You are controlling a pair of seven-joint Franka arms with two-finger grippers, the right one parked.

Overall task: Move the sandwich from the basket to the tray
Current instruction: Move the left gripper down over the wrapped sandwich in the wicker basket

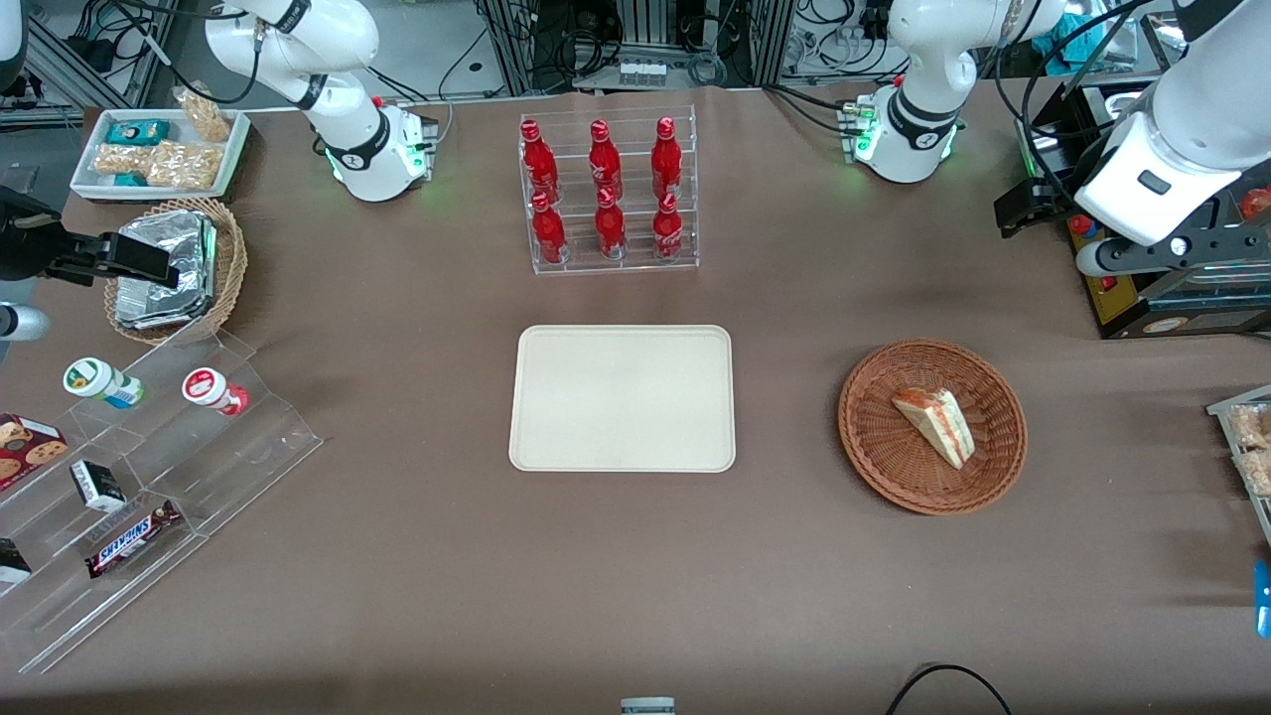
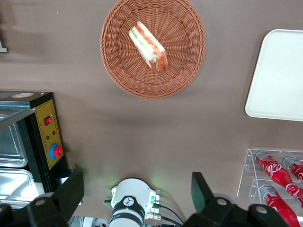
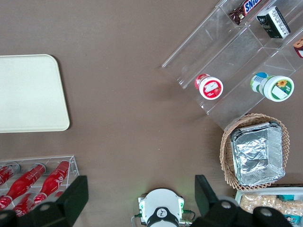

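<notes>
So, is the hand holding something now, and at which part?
Nothing is held. The hand is open and empty, high above the table, while the sandwich lies in the basket.

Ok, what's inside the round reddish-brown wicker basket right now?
Only the clear-wrapped triangular sandwich, lying in the round reddish-brown wicker basket. The weave under it is covered. The open end effector sits high, away from the basket.

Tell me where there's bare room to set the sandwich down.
The whole tray is bare. Bare tablecloth also lies between it and the basket holding the sandwich, and nearer the front camera. It is crowded around the bottle rack and the clear snack shelves. The gripper hangs open, high above the table.
</notes>
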